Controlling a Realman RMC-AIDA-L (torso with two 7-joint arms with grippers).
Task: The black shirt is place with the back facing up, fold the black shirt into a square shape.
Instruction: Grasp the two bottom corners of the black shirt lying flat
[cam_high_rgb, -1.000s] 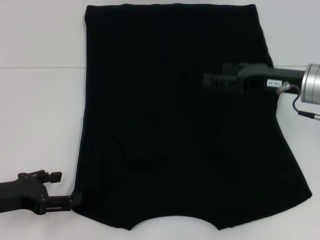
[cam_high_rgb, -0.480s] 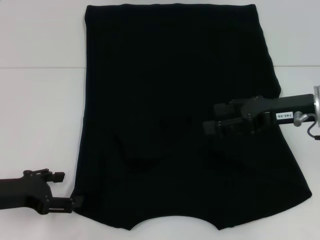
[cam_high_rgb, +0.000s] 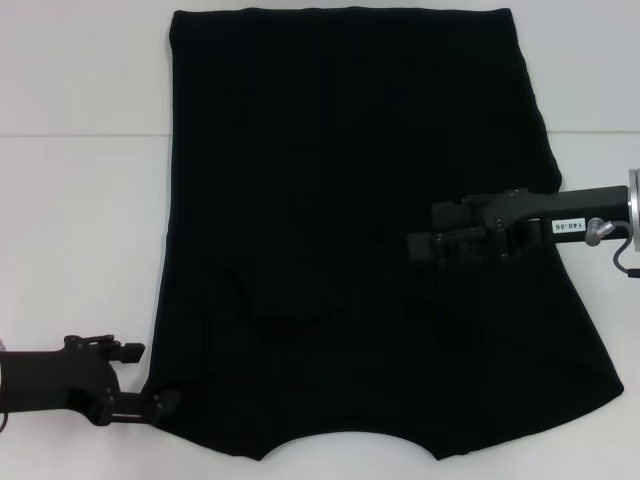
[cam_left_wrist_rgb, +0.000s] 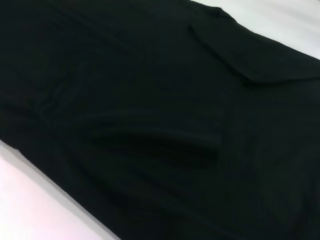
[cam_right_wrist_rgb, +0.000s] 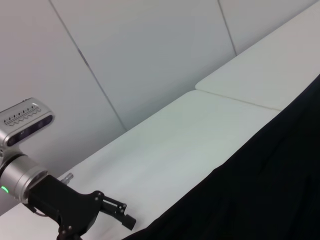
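Note:
The black shirt (cam_high_rgb: 330, 150) lies spread flat on the white table, its curved neckline at the near edge. No lettering shows on the shirt. My left gripper (cam_high_rgb: 150, 377) stands open at the shirt's near-left corner, with its lower finger touching the cloth edge. My right gripper (cam_high_rgb: 425, 232) reaches in from the right over the shirt's right-middle, fingers apart and nothing visibly held. The left wrist view is filled by the shirt (cam_left_wrist_rgb: 150, 100) with a folded flap. The right wrist view shows the shirt's edge (cam_right_wrist_rgb: 270, 190) and the left gripper (cam_right_wrist_rgb: 117, 212) farther off.
The white table (cam_high_rgb: 80, 220) shows bare to the left of the shirt and at the far right. A seam (cam_high_rgb: 80, 134) crosses the tabletop. Pale wall panels (cam_right_wrist_rgb: 150, 60) stand behind the table in the right wrist view.
My right gripper has come nearer across the shirt, from its far-right part to its right-middle. The left gripper has shifted slightly right, up against the shirt's near-left corner.

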